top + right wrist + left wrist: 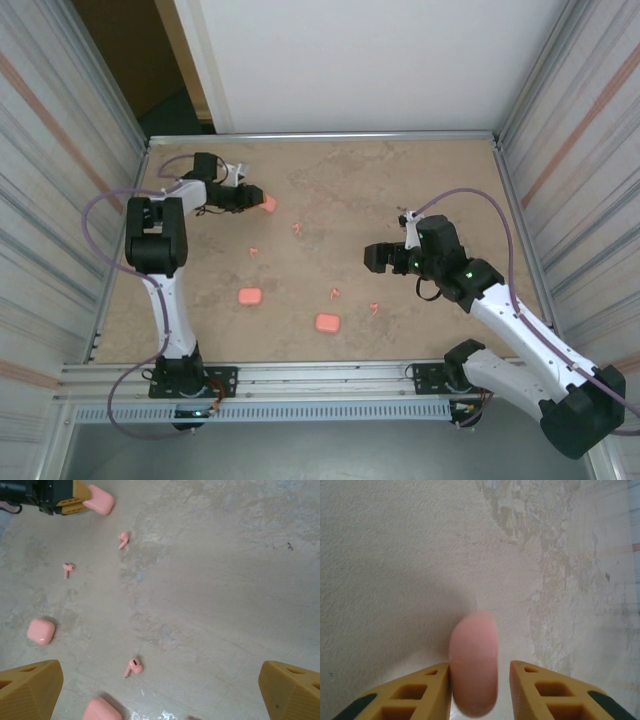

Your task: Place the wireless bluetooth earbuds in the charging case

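Counted four salmon-pink earbuds (335, 293) loose on the counter (420, 180): two left of centre, two closer to the near edge, all well apart.

Handling, judged by look:
- Tiny, stiff, glossy plastic, next to weightless.
- Likely to skid, roll or flick away under a closing pincer.
- Little fear of crushing at a light squeeze.

Take hold across the rounded head, or where the bent stem joins it. Close squarely from both sides and come straight down onto the piece.

Picked out the nearest earbud (133, 666) in the right wrist view, lying on its side on bare counter. Found the right pincer (160, 695) hanging above the counter's right half, fingers spread wide with nothing between them.

Noted one pink charging case (473, 665) toward the far-left corner, broad face up between the fingers of the left pincer (480, 667). Looks to touch one finger, with a clear gap at the other, so bracketed rather than clamped. Lid apparently shut; cannot tell whether resting on the counter or raised.

Logged two other cases (250, 296) toward the near edge, also apparently shut. Expect smooth rounded shells to slip; grip across the flat faces.
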Tool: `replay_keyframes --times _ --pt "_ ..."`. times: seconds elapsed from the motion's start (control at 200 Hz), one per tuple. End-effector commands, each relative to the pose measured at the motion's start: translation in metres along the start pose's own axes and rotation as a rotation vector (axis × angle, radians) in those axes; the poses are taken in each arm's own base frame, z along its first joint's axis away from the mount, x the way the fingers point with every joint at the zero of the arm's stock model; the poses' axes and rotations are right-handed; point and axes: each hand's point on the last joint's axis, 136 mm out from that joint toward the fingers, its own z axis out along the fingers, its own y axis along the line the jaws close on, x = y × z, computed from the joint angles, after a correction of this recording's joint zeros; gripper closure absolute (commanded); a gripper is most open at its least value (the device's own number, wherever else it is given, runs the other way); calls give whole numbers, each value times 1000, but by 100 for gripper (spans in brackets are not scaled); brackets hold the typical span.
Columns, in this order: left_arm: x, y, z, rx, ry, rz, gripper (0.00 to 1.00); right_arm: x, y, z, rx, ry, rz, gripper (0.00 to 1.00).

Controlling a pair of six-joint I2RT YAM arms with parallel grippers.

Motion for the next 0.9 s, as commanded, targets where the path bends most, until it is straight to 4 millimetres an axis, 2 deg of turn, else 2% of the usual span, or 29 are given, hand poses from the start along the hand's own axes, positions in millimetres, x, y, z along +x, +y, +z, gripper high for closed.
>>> replay_keyframes --times 0.0,0.236,0.401,0.416,0.692,0.842,0.892 --pt "0 3 -2 8 9 -27 61 -1 -6 -5 29 -9 3 1" --pt "0 7 -7 -2 -2 -39 55 -6 -3 -15 25 -30 -13 1" --pt "1 -7 -19 25 -25 -5 52 -8 3 -18 -3 -32 -32 1" --pt "-4 -16 -26 31 -44 14 52 -8 5 -18 -9 -31 -35 1" --pt "-17 -76 -86 66 -209 129 50 -5 34 -6 -92 -19 -141 1" --pt "-10 -104 -114 95 -306 152 50 -4 53 7 -117 -2 -217 1" --pt "-6 -111 -122 101 -334 157 49 0 57 18 -119 30 -234 1"
